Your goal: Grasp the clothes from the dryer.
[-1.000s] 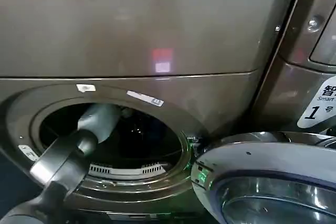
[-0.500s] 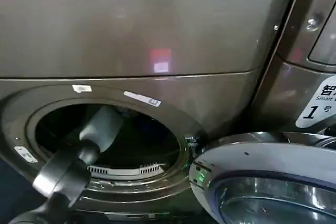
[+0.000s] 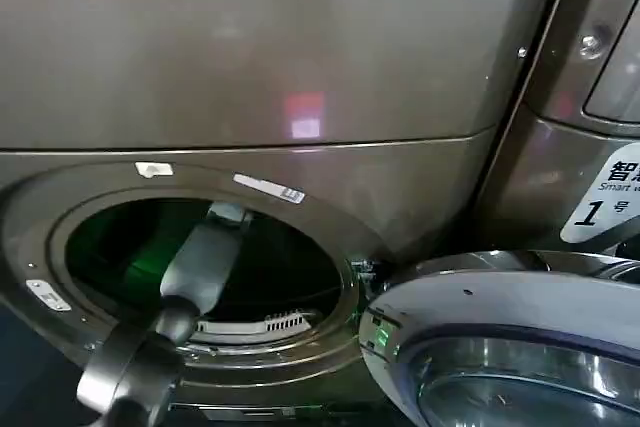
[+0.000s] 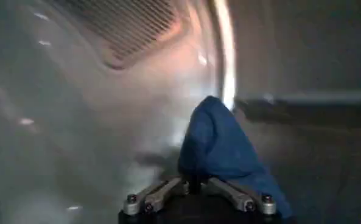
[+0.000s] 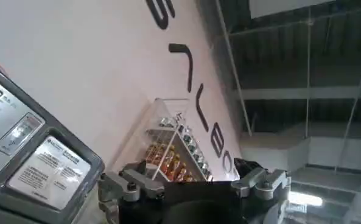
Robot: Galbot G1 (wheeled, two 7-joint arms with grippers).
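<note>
Just ahead of the left gripper (image 4: 195, 193), inside the dryer (image 3: 300, 67), a blue cloth (image 4: 220, 146) hung gripped between its fingers. The fingers were closed on it. Drum wall curved close alongside; the door (image 3: 510, 347) hung open to the right. Elsewhere, the right gripper (image 5: 192, 189) pointed at a wall.

My left arm (image 3: 200, 267) is reaching into the dryer (image 3: 250, 77) drum at twelve o'clock; the door (image 3: 500, 337) is hanging open at three o'clock.
</note>
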